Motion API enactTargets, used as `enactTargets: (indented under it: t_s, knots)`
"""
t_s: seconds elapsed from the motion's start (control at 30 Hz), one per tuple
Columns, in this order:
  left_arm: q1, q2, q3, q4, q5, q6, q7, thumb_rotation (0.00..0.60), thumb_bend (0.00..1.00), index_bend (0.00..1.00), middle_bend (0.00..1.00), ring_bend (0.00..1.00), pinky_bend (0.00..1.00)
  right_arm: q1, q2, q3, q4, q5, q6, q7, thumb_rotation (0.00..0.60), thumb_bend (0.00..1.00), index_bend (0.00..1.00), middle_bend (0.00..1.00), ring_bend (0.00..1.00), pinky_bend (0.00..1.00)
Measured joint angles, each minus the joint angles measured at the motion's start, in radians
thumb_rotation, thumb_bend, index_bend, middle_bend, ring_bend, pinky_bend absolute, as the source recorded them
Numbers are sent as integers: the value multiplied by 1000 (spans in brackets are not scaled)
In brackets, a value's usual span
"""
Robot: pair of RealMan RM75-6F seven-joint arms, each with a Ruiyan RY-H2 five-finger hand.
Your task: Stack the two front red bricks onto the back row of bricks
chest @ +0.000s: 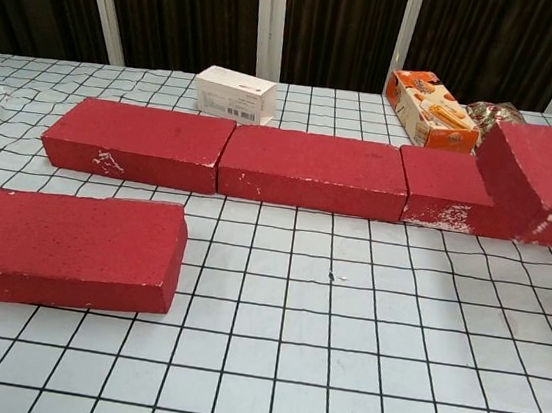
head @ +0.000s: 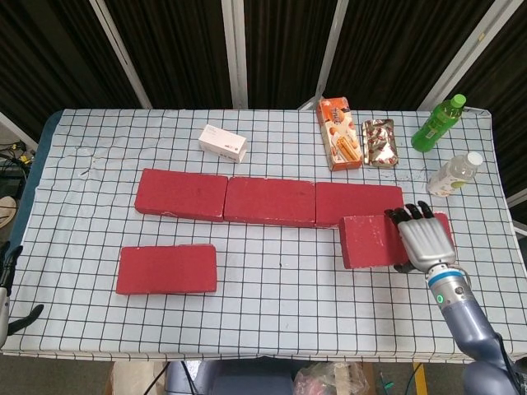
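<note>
- Landmark: back row of three rectangular red bricks (head: 269,200), laid end to end across the middle of the white black-gridded tablecloth (head: 280,304).
- Right hand (head: 422,239): grey with black fingers, gripping the right end of a rectangular red brick (head: 375,240); fingers lie over its top.
- Held red brick: lifted off the cloth, overlapping the front right end of the back row in both views.
- Second front red brick (head: 166,269): flat on the cloth, in front of the row's left end, apart from it.
- Left hand (head: 6,276): dark fingers only at the frame's left edge; I cannot tell how they lie.
- Behind the row: small white carton (head: 222,143), orange snack box (head: 338,132), shiny foil packet (head: 380,141), green bottle (head: 437,123), clear bottle (head: 454,174).
</note>
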Motion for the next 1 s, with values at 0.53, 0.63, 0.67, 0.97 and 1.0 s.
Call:
enactTargets:
  t_s: [0.53, 0.63, 0.67, 0.97, 1.0]
  knots:
    - [-1, 2, -10, 0, -26, 0, 1, 600, 0, 58, 0, 34, 217, 450, -116, 106, 108, 576, -89, -164, 600, 153, 175, 217, 99, 0]
    - [2, 0, -10, 0, -26, 8, 6, 600, 0, 58, 0, 34, 217, 498, -171, 96, 171, 630, -93, -185, 600, 154, 175, 217, 99, 0]
    - [3, -1, -10, 0, -27, 9, 7, 600, 0, 58, 0, 34, 217, 511, -188, 92, 189, 646, -93, -190, 600, 154, 175, 217, 99, 0]
    - [6, -9, -10, 0, -30, 17, 29, 600, 0, 58, 0, 33, 217, 602, -310, 54, 343, 751, -95, -239, 600, 153, 175, 217, 99, 0]
    - [7, -10, -11, 0, -30, 20, 29, 600, 0, 58, 0, 33, 217, 611, -322, 51, 360, 763, -95, -245, 600, 153, 175, 217, 99, 0]
